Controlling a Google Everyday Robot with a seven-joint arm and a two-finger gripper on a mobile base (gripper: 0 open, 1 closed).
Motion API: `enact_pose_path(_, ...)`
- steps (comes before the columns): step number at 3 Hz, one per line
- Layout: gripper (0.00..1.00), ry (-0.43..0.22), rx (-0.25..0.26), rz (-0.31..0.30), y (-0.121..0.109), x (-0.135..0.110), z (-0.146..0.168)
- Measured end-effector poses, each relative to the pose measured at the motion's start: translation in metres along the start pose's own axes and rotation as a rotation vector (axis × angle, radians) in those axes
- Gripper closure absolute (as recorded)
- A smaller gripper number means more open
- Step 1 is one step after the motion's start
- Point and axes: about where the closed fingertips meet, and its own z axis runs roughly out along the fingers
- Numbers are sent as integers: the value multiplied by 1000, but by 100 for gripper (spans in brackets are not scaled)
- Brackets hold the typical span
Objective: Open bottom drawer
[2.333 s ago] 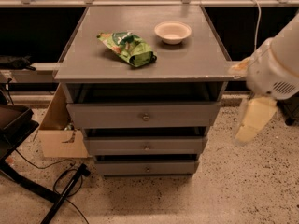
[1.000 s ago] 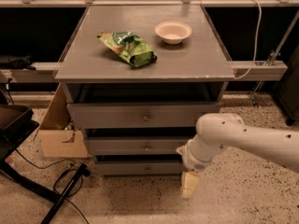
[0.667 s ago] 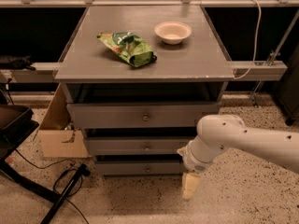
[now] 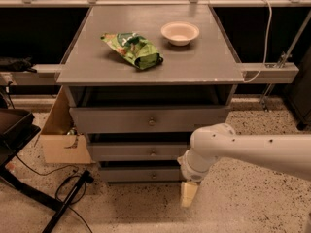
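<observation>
Low right of the bottom drawer [image 4: 131, 174], your gripper [image 4: 189, 194] has dropped beside it, knob [image 4: 154, 175] ungrasped; grip state cannot be told.

So the white smooth-shelled robot arm [image 4: 252, 149] stretches in from the right edge, running pretty much level toward the middle, and bends at a chunky rounded wrist joint [image 4: 201, 157]. The cream-coloured pincer [image 4: 188, 194] hangs straight down off that joint, low in the view and a bit right of centre, tip pointing downward.
</observation>
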Motion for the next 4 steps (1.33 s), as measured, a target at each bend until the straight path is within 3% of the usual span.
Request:
enact_pose_path(1, 0, 6, 6, 6, -16, 17, 56)
enact_pose_path(3, 0, -56, 2, 55, -59, 63, 151)
enact_pose_path(4, 0, -66, 3, 63, -66, 65, 162)
